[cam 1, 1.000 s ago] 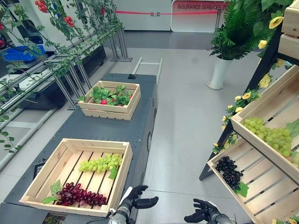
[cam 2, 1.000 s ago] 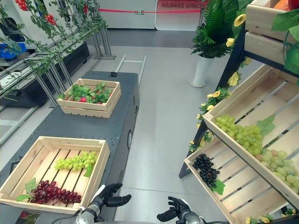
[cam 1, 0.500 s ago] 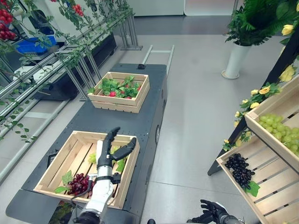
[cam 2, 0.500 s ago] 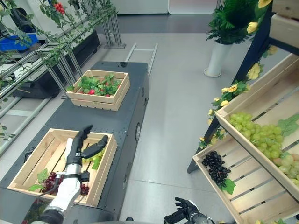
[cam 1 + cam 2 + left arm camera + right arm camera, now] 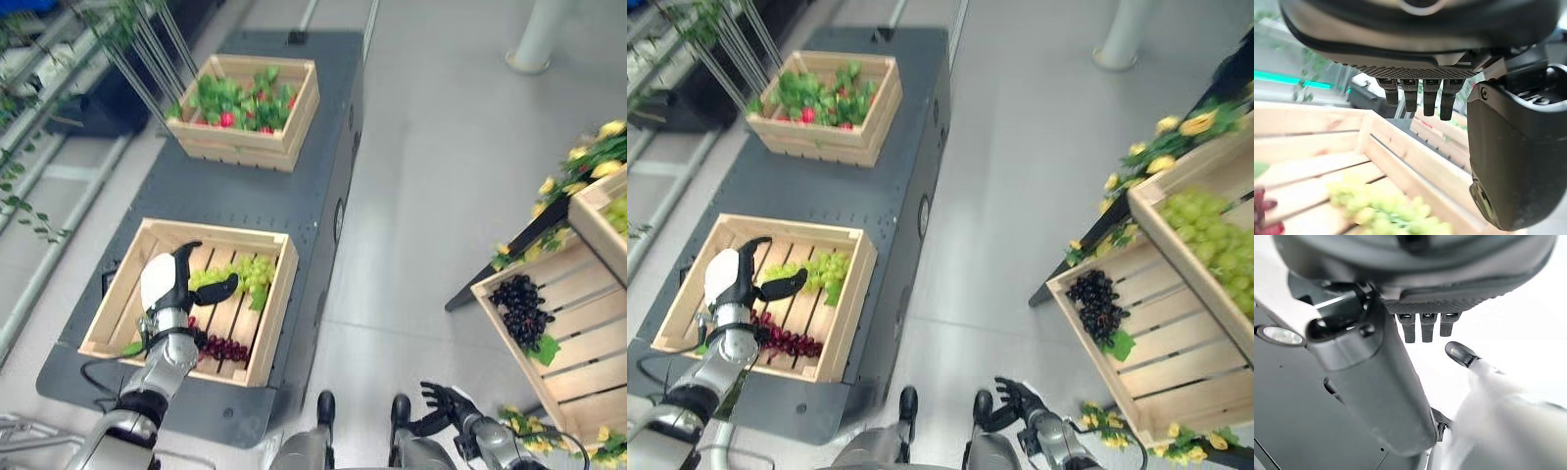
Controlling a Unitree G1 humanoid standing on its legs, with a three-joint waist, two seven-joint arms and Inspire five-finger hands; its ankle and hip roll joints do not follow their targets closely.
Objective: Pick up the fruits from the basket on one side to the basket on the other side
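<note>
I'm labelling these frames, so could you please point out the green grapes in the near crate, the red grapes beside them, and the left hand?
green grapes [image 5: 247, 273], left eye view, middle of the bunch.
red grapes [image 5: 225, 348], left eye view, on the cluster past the wrist.
left hand [image 5: 164, 284], left eye view, white back of the hand.

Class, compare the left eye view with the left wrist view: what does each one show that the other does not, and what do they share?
Left eye view alone: the whole of the far crate of leafy greens with red fruit, the black grapes in the shelf crate on the robot's right, yellow flowers, and the right hand low near the floor.

Left wrist view alone: a close look along the left hand's straight fingers and thumb.

Both: the left hand, open above the near wooden crate, with the green grapes and red grapes lying in it.
</note>
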